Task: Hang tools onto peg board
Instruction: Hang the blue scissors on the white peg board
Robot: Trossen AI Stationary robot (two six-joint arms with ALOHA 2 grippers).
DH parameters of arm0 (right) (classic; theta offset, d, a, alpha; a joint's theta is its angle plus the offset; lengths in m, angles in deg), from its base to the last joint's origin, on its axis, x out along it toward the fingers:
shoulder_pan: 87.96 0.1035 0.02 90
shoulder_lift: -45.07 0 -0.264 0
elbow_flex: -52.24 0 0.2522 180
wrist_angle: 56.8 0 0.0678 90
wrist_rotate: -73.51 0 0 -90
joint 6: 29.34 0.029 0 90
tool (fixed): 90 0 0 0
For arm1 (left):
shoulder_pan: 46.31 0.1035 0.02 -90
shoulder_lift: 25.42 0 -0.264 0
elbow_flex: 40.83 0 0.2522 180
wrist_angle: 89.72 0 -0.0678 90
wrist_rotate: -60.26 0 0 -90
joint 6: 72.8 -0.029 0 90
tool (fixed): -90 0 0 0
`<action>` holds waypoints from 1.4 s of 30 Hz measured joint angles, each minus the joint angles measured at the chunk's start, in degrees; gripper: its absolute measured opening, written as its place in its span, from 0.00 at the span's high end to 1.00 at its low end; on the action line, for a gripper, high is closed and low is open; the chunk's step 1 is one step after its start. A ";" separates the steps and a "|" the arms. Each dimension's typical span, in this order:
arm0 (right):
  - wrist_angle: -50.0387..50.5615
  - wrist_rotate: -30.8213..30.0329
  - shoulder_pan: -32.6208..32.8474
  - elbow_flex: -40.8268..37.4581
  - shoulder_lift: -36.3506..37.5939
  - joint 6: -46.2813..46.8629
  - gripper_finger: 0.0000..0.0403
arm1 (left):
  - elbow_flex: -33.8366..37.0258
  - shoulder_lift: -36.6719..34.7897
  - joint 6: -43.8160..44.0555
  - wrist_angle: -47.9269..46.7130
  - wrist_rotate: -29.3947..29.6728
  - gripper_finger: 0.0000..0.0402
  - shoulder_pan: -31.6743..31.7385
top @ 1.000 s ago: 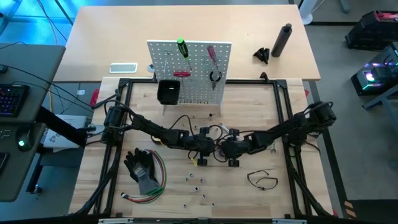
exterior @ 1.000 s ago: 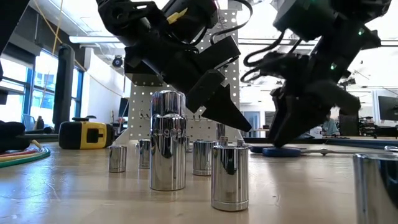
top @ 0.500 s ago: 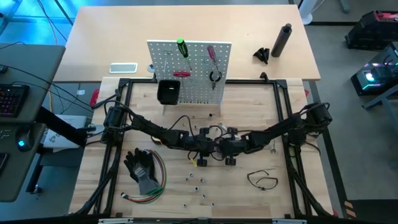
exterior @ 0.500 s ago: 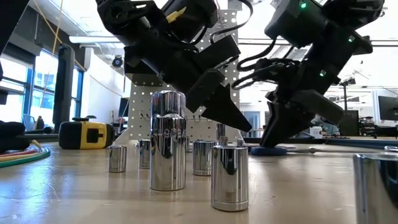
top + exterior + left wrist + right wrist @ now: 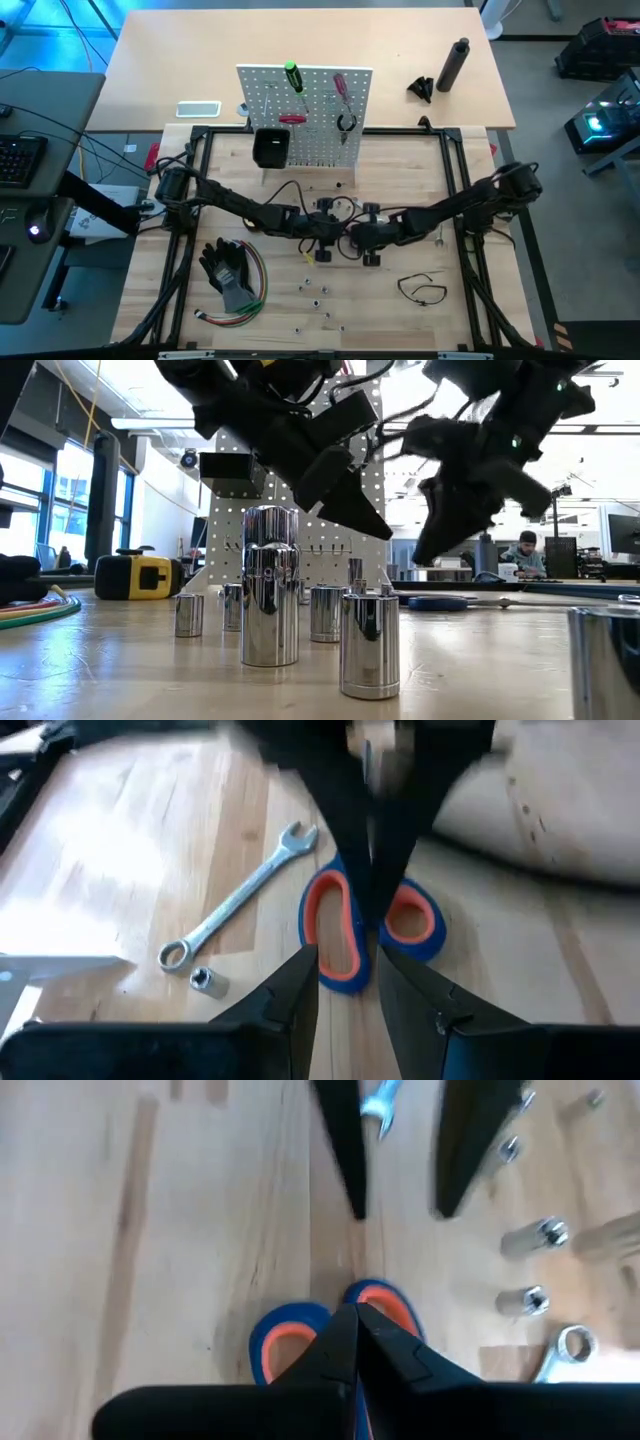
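Nearest the low camera, shiny metal sockets (image 5: 270,585) stand upright on the light wooden table (image 5: 400,320), with a yellow tape measure (image 5: 140,576) behind them to one side. From above, black gloves (image 5: 228,268) ringed by coloured wires (image 5: 258,290) lie near the front left, and a thin black loop (image 5: 422,288) lies front right with bare wood around it. At mid-table the two arms meet. The right gripper (image 5: 352,1330) has its fingers pressed together, directly over blue-and-orange scissors (image 5: 345,925) lying flat; whether it pinches them I cannot tell. The left gripper (image 5: 348,982) faces it with fingers slightly apart, holding nothing. A silver wrench (image 5: 235,898) lies just beside the scissors. Farther back stands the peg board (image 5: 310,115), with a green screwdriver (image 5: 293,76) hanging on it. Beyond the table, a person (image 5: 525,555) sits in the room.
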 joint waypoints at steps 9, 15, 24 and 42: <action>5.06 1.86 0.01 0.09 3.65 1.14 1.00 | 0.00 -0.12 0.01 -3.82 -0.07 0.76 0.00; 12.72 5.20 0.04 0.07 3.73 4.48 0.93 | 0.00 -0.12 0.35 -4.13 -0.73 0.76 -0.02; 21.50 5.96 0.04 -0.55 3.77 10.53 0.64 | 0.00 -0.12 1.02 -3.85 -2.41 0.76 -0.02; 33.49 1.21 4.18 -0.55 3.73 20.30 0.68 | 0.00 4.78 0.93 7.03 -6.83 0.76 0.65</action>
